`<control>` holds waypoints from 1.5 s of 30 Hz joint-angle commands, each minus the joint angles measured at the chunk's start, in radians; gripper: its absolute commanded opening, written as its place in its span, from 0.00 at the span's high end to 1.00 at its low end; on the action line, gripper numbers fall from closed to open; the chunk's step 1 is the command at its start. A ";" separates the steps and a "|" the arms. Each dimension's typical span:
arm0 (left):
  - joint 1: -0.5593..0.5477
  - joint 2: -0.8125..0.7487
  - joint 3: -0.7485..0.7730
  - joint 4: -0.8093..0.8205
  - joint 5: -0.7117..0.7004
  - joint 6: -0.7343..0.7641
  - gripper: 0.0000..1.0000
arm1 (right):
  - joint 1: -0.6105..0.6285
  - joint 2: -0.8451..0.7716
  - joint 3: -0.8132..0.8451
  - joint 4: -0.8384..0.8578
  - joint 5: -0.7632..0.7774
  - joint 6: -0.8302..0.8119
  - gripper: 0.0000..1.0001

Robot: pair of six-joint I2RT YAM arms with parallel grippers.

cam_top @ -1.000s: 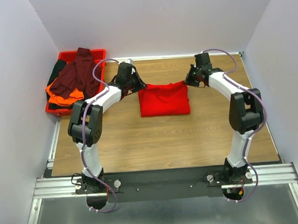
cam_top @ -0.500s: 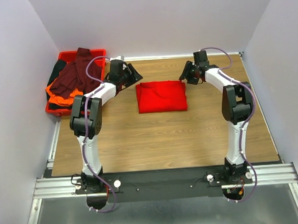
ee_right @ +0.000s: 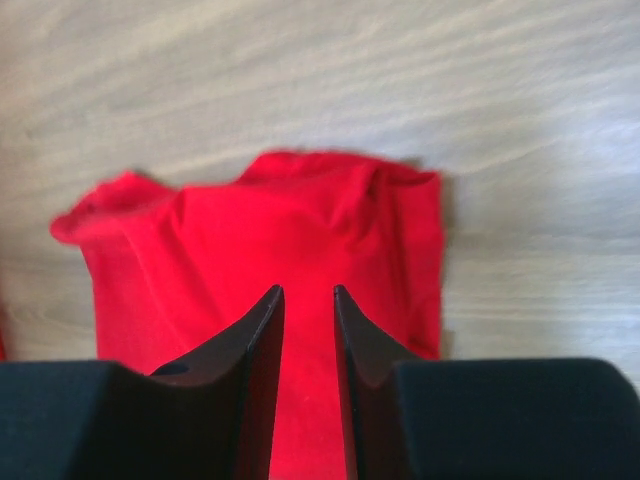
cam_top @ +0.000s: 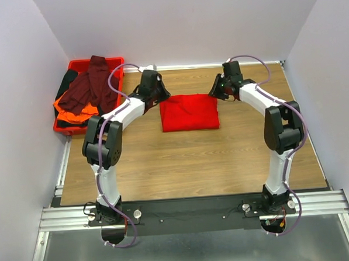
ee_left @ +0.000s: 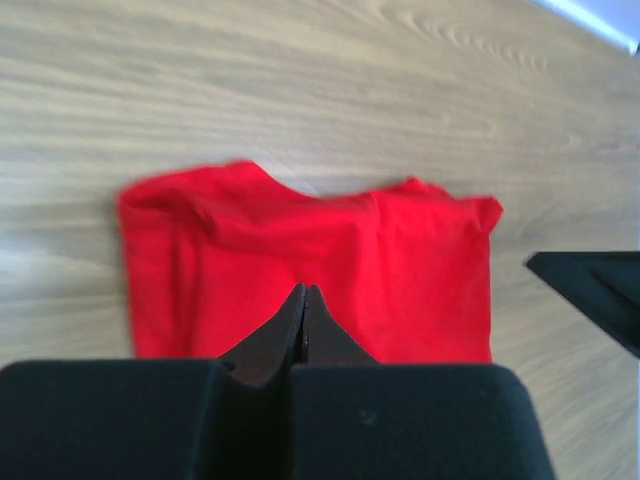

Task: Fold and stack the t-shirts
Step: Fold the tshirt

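A bright red t-shirt (cam_top: 189, 112) lies folded in a rectangle on the wooden table, and shows in the left wrist view (ee_left: 400, 260) and the right wrist view (ee_right: 200, 250). My left gripper (cam_top: 159, 95) hangs just above its far left corner; its jaws (ee_left: 303, 290) are shut and empty. My right gripper (cam_top: 216, 88) hangs above the far right corner, its jaws (ee_right: 308, 292) a little apart with nothing between them. A dark maroon t-shirt (cam_top: 91, 87), an orange one (cam_top: 68, 105) and a black one (cam_top: 66, 82) lie heaped in the red tray (cam_top: 69, 129).
The red plastic tray stands at the table's far left corner, against the left wall. White walls close in the table at the back and both sides. The right gripper's dark finger shows at the right edge of the left wrist view (ee_left: 600, 290).
A second ago both grippers held the red shirt's far edge pulled taut. They have let go, the shirt lies flat, and both grippers hover near its far corners.
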 commanded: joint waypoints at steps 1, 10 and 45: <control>-0.045 0.035 0.015 -0.036 -0.057 0.014 1.00 | 0.023 0.037 -0.032 0.027 -0.038 -0.012 0.68; -0.054 0.208 0.187 -0.099 -0.065 0.042 1.00 | 0.024 0.163 0.081 0.038 -0.034 -0.027 0.68; 0.079 0.124 0.299 -0.056 0.164 0.063 0.76 | -0.155 0.075 0.089 0.038 -0.183 -0.009 0.30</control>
